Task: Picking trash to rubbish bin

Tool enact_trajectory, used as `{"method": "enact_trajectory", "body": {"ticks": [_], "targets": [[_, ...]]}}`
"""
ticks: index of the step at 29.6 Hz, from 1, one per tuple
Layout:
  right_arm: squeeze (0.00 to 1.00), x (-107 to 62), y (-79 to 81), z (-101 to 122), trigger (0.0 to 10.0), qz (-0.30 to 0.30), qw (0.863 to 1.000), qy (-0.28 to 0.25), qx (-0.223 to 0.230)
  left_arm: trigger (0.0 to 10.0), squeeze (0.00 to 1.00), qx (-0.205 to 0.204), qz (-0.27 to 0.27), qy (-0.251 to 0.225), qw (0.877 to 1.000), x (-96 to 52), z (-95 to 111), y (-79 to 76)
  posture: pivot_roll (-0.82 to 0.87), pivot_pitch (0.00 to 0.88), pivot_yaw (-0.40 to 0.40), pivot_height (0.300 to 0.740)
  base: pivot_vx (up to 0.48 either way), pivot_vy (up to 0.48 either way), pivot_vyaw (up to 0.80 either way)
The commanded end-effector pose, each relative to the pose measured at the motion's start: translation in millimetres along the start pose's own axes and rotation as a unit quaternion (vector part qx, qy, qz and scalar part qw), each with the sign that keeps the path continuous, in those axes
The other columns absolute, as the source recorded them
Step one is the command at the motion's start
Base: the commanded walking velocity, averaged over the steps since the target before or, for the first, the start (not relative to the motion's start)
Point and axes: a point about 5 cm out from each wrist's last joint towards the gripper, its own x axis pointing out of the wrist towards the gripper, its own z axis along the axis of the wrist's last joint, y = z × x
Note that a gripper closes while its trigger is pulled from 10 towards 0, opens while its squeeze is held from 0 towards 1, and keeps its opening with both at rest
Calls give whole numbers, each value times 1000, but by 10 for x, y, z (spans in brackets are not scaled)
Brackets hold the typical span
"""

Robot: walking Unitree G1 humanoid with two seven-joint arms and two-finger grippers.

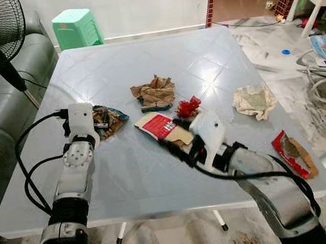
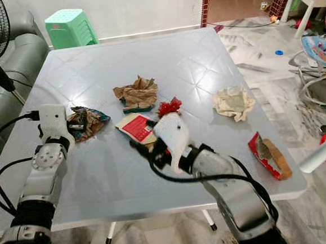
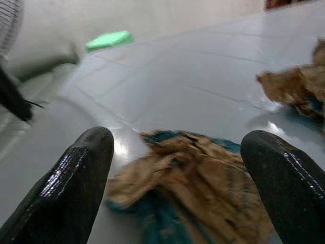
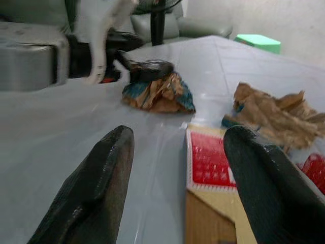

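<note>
Your left gripper [image 3: 175, 178] gapes wide over a crumpled brown-and-teal wrapper [image 3: 193, 188]. Your right gripper [image 4: 177, 178], also spread, straddles a flat red-and-tan carton [image 4: 213, 183]. Beyond lie crinkled brown paper [image 1: 155, 91] and a red shred [image 1: 189, 107] on the glossy table [image 1: 147, 61].

Silver arms, black cables, white wrists, glossy black claw fingers [image 3: 71, 188]

The table [image 1: 156, 173] is showing pale grey with a faint diamond tile pattern. A brown and teal wrapper [image 1: 111, 119] is lying beside a red and tan packet [image 1: 162, 127], a bright red scrap [image 1: 188, 107] and cream paper [image 1: 254, 100]. The stool [image 1: 76, 27] is glowing mint green.
</note>
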Motion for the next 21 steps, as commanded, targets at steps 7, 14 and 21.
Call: {"method": "enact_trajectory", "body": {"ticks": [7,14,21], "targets": [[0,-62,151,92,10000,36,999,2,3,10000,0,-42,-21,58,997,87,-166,-48,-138,129,46,740,0,0,0],[0,-123,239,91,10000,75,997,13,6,0,0,-29,-15,75,997,105,-212,-16,-143,127,45,740,0,0,0],[0,-96,221,103,10000,81,997,15,10,0,0,-47,-10,59,997,101,-203,75,-129,113,30,740,0,0,0]]}}
